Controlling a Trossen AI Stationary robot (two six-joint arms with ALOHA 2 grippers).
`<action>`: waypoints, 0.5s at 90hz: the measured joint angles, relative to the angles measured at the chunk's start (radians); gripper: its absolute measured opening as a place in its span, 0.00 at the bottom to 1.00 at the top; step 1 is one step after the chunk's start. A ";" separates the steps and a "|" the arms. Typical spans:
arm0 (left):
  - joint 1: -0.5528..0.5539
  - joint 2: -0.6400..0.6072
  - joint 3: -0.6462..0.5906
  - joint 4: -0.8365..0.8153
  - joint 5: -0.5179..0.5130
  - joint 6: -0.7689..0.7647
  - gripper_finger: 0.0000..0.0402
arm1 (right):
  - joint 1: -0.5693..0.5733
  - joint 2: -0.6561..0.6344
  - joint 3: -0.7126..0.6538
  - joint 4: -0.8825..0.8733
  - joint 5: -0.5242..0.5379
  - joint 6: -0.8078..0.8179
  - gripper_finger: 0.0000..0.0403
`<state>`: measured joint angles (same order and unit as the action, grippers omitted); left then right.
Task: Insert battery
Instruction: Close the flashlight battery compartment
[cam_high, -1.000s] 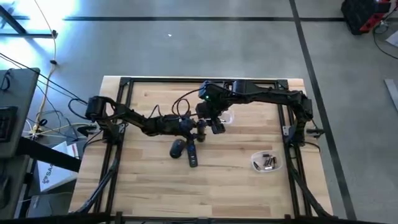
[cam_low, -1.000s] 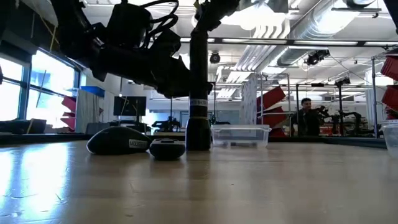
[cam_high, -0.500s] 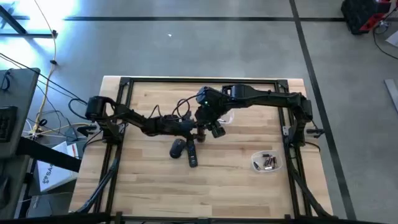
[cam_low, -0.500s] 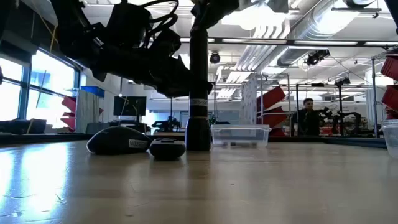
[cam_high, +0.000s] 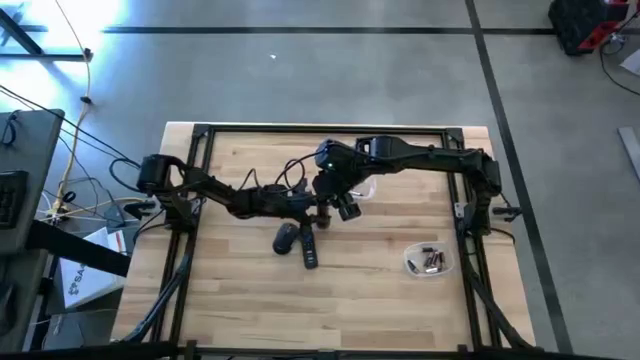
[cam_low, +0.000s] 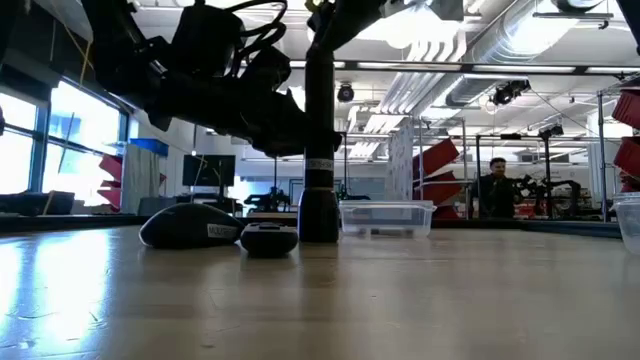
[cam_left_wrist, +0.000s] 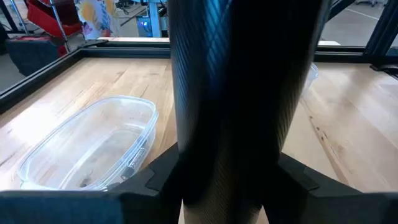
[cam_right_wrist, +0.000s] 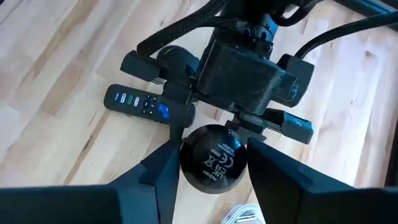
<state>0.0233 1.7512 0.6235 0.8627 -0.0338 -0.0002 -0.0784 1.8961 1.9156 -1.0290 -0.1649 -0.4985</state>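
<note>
The tall black cylinder with a woven carbon-like skin and a pale band low on its body (cam_low: 318, 150) is standing upright near the middle of the light wooden worktop (cam_high: 240, 300), its long axis running straight up and its round cap, printed with small white marks, facing the ceiling. The right gripper (cam_right_wrist: 213, 157) is reaching down over it, its fingers (cam_right_wrist: 163, 180) pressing in on either side of that cap. The left gripper (cam_left_wrist: 230, 171) is coming in level from the side, its fingers (cam_left_wrist: 155, 180) clamping the cylinder's body lower down. Just in front of the cylinder, one dark rounded computer mouse (cam_high: 285, 237) and one slim black remote control with coloured buttons (cam_high: 309, 252) are lying side by side, close together, the remote's long axis running towards the worktop's near edge. One empty clear plastic tub (cam_left_wrist: 93, 143) is sitting just behind the cylinder, and a second clear tub (cam_high: 428, 262) is sitting well apart towards the right side, holding a few small batteries whose count is too fine to tell. The near strip of the worktop and both far corners are lying bare, so the widest free room is showing along the front edge, while a black metal frame is bordering the sides. Beyond the worktop, one person (cam_low: 495, 190) is standing in the room.
</note>
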 joint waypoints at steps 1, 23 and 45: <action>0.000 0.000 0.000 0.000 0.000 0.001 0.36 | 0.000 0.000 0.000 0.000 -0.001 0.000 0.37; 0.000 0.000 0.000 -0.005 0.006 0.016 0.36 | 0.000 0.000 0.000 0.000 -0.028 0.000 0.35; 0.002 0.000 0.000 0.000 0.080 0.015 0.36 | 0.001 0.000 0.000 -0.002 -0.063 -0.033 0.32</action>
<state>0.0248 1.7512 0.6235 0.8626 0.0467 0.0144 -0.0777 1.8961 1.9156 -1.0307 -0.2281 -0.5316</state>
